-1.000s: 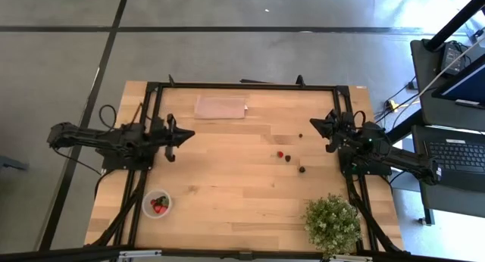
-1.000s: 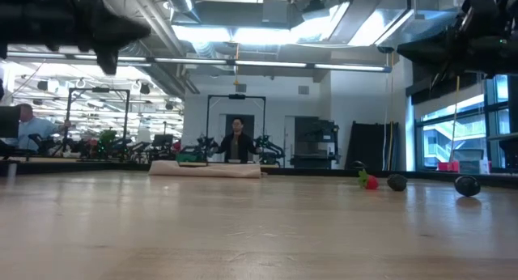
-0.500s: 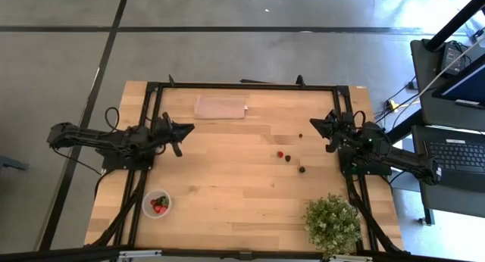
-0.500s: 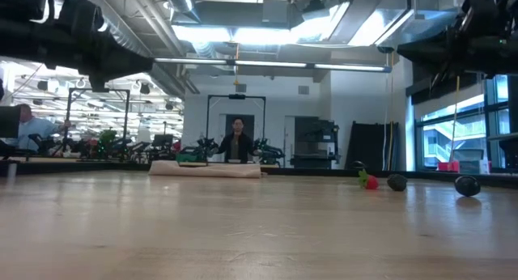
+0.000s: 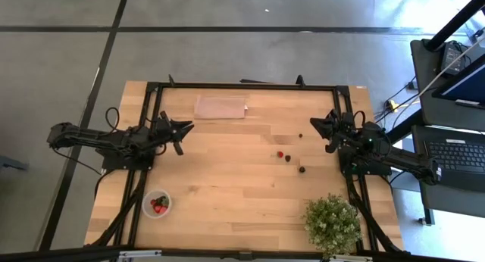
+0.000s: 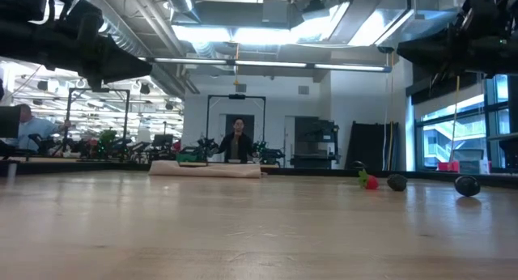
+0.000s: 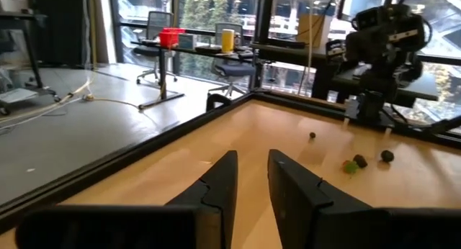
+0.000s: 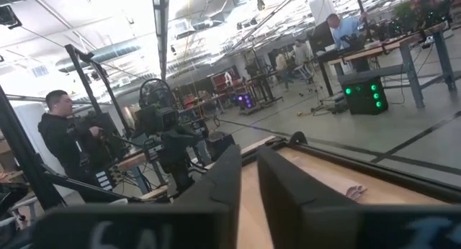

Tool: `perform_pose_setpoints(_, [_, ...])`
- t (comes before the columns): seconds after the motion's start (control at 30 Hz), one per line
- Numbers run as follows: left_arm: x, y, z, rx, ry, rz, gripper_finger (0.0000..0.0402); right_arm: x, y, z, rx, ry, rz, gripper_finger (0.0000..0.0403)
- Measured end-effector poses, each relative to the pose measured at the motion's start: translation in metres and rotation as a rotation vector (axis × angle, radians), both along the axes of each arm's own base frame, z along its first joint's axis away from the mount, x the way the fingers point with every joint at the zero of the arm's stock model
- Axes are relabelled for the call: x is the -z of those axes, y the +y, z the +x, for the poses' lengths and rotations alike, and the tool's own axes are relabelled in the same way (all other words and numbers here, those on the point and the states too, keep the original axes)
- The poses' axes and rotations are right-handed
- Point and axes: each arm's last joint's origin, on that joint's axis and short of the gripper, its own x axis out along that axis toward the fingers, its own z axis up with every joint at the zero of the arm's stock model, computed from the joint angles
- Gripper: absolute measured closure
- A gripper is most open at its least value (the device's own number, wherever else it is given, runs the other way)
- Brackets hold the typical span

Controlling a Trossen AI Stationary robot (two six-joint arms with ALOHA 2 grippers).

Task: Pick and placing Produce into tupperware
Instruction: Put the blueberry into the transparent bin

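Observation:
Loose produce lies right of the table's middle: a red strawberry [image 5: 280,154] [image 6: 370,182], two dark berries [image 5: 288,157] [image 5: 301,169] and a tiny dark one [image 5: 299,137]. The round clear tupperware [image 5: 157,204] stands near the front left with red strawberries inside. My left gripper [image 5: 186,128] [image 7: 251,159] hovers level over the left side, facing the produce, its fingers a little apart with nothing between them. My right gripper [image 5: 314,124] [image 8: 248,155] hovers over the right side beyond the fruits, with a narrow gap between its fingers and nothing in it.
A flat pinkish-tan cloth [image 5: 220,107] lies by the far edge. A bushy potted plant [image 5: 332,223] stands at the front right corner. A black frame [image 5: 242,85] runs around the tabletop. Bare wood lies between the tupperware and the fruits. People stand in the room beyond.
My left gripper has turned at the wrist and rolled, swinging a little toward the far edge and sinking slightly. My right arm and the fruits have kept still.

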Motion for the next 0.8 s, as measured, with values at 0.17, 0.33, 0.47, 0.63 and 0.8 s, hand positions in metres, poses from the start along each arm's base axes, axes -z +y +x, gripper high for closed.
perform_pose_setpoints(0.17, [0.0,0.0006,-0.0004,-0.026,0.0,0.001,0.0319,-0.0002,0.0,-0.0001,0.001,-0.002,-0.001,0.0279])
perform_pose_setpoints(0.33, [0.0,0.0012,-0.0008,-0.05,-0.002,-0.001,0.031,-0.0003,-0.0003,-0.0002,0.012,-0.005,0.002,0.0198])
perform_pose_setpoints(0.47, [0.0,0.0013,-0.0008,-0.055,-0.003,-0.002,0.0303,-0.0004,-0.0003,-0.0002,0.012,-0.004,-0.003,0.0156])
perform_pose_setpoints(0.63, [-0.0001,0.0021,-0.0014,-0.09,-0.003,-0.001,0.0295,-0.0004,-0.0003,-0.0002,0.011,-0.005,0.0,0.013])
perform_pose_setpoints(0.8, [-0.0001,0.0037,-0.0026,-0.157,-0.004,0.001,0.0287,0.0007,-0.0008,-0.0001,0.025,0.004,0.012,0.0114])
